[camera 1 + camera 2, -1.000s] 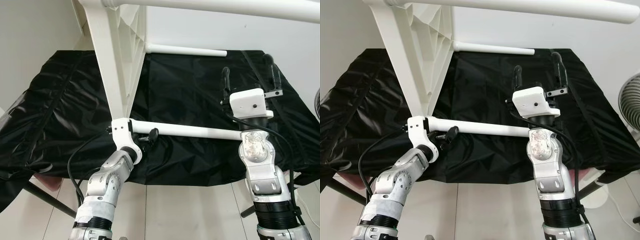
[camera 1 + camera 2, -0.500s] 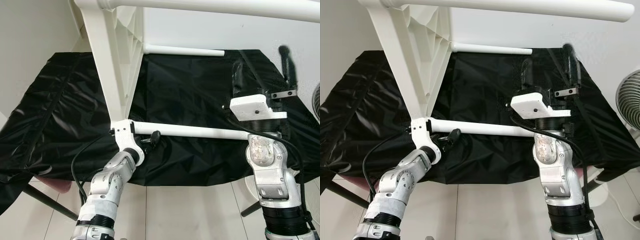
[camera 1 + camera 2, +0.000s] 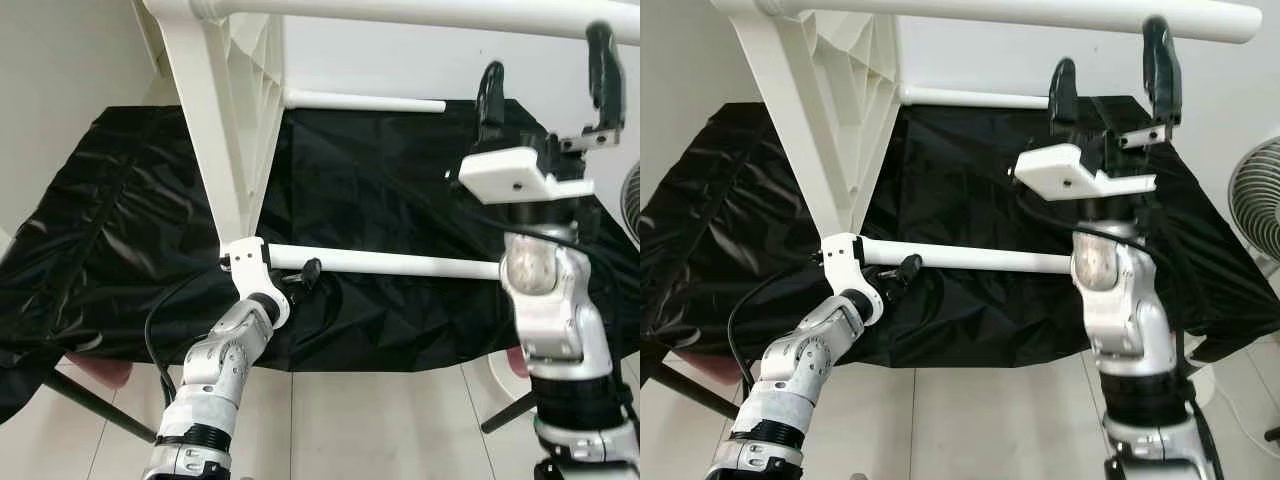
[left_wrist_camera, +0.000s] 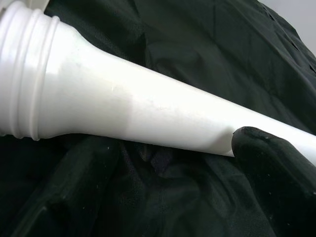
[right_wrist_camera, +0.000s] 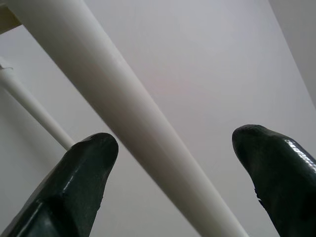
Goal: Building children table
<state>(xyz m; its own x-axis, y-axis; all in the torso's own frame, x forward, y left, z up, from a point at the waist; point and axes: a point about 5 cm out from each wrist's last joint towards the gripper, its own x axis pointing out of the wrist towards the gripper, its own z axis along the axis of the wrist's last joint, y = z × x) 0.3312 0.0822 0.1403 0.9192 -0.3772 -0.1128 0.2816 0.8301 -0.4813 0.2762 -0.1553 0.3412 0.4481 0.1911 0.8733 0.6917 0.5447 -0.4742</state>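
The white children's table lies tipped on its side, its ribbed top (image 3: 232, 120) standing upright on the black cloth. Three legs point right: a top leg (image 3: 400, 14), a far leg (image 3: 365, 101) and a near leg (image 3: 390, 264). My left gripper (image 3: 288, 276) is shut on the near leg close to its threaded base (image 4: 29, 74), with one finger (image 4: 271, 163) pressed under it. My right gripper (image 3: 545, 78) is raised and open just below the top leg. That top leg (image 5: 133, 123) crosses between the right gripper's spread fingers without touching them.
A black cloth (image 3: 110, 210) covers the work table, which ends at a front edge above a tiled floor (image 3: 380, 420). A fan (image 3: 1255, 190) stands at the right. Dark stand legs (image 3: 90, 400) slope under the cloth at the left. A white wall is behind.
My right gripper has lifted up to just under the top leg, staying open. The left gripper keeps its hold.
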